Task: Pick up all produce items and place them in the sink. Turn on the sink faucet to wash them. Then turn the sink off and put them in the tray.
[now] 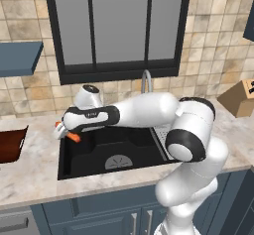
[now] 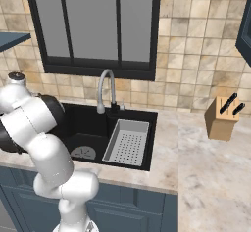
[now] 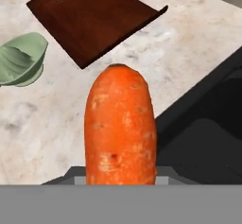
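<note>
Your gripper [image 1: 66, 131] is clamped on the carrot [image 1: 73, 137], which hangs at the sink's [image 1: 89, 167] left rim. In the hand view its long axis runs straight out from the fingers, and the tray [image 3: 90, 15] lies farther left across the counter

The sink [image 1: 94, 152] sits in the counter [image 1: 34, 164] below the window [image 1: 116, 26], with the faucet [image 2: 105, 86] rising behind its back rim. The drainer basket [image 2: 126, 142] lies in the basin's right part, the drain disc [image 1: 118, 162] to its left. The carrot [image 1: 73, 136] hangs at the sink's back left corner. The tray [image 1: 11, 145] lies on the counter left of the sink, and a bowl [image 3: 21, 60] sits near the tray. A knife block [image 2: 221, 116] stands on the counter right of the sink.
</note>
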Controlling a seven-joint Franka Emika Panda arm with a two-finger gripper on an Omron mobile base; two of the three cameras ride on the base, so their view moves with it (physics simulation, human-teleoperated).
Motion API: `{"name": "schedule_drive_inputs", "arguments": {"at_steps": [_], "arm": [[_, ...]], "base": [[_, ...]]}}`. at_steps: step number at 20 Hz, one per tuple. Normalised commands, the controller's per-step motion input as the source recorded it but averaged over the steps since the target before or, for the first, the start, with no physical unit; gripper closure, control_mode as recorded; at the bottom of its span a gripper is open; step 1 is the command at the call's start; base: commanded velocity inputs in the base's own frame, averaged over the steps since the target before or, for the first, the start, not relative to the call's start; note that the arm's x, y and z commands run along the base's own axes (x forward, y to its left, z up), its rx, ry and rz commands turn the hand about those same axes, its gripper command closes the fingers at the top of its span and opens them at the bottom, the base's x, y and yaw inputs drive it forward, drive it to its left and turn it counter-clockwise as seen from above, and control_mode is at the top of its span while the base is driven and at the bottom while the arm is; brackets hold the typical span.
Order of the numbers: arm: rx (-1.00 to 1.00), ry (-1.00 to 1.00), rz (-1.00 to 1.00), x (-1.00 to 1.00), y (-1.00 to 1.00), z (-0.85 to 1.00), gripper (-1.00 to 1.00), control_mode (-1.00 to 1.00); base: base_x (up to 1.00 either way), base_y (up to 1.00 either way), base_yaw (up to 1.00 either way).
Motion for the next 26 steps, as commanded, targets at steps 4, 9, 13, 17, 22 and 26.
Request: {"name": "schedule_drive_inputs", "arguments": {"at_steps": [4,9,13,17,22,26], "arm": [[-0.17,0.0,0.13,-0.02,0.58,0.15,1.0,-1.0],[0.0,0.0,0.09,-0.04,0.41,0.0,1.0,-1.0],[0.0,0.0,0.08,0.0,0.55,-0.07,1.0,-1.0],[0.0,0.0,0.08,0.0,0.43,-0.16,1.0,-1.0],[0.0,-0.01,0.04,0.02,0.35,-0.04,1.0,-1.0],[0.0,0.0,0.02,0.07,0.35,-0.01,1.0,-1.0]], "base": [[0.0,0.0,0.0],[0.0,0.0,0.0],[0.0,0.0,0.0],[0.0,0.0,0.0],[0.0,0.0,0.0],[0.0,0.0,0.0]]}}
